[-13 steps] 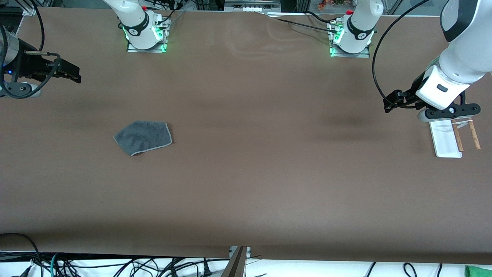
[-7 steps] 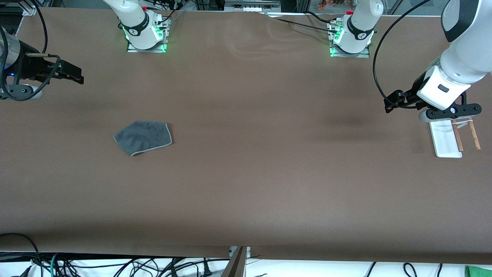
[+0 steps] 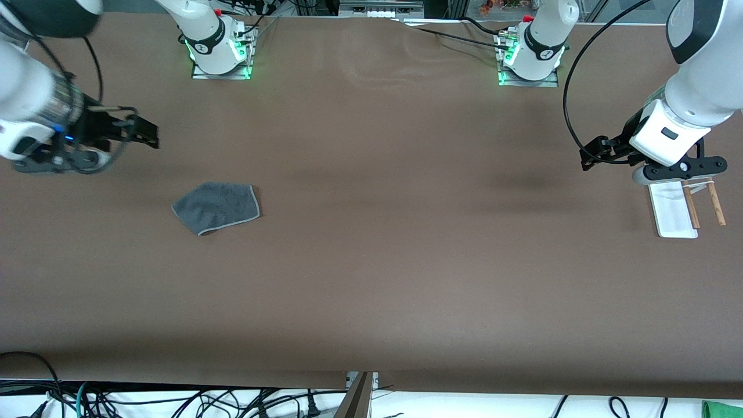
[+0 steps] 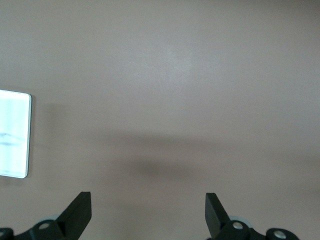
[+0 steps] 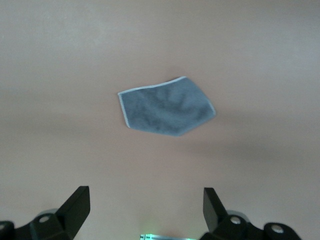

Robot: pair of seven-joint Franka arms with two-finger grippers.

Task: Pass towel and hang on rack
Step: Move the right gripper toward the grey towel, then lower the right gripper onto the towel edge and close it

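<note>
Towel [image 3: 216, 208]: flat on the bench [image 3: 371, 278], toward the right arm's end.
Rack [image 3: 673, 209]: on the bench at the left arm's end.
Right tool [image 3: 148, 134]: fingers apart, over bare bench near the towel.
Left tool [image 3: 587, 155]: fingers apart, beside the rack.

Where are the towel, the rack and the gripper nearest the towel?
towel [image 3: 216, 208]: front view, middle of the grey cloth.
rack [image 3: 671, 212]: front view, bare white base.
right gripper [image 3: 150, 135]: front view, between its open fingertips.
</note>
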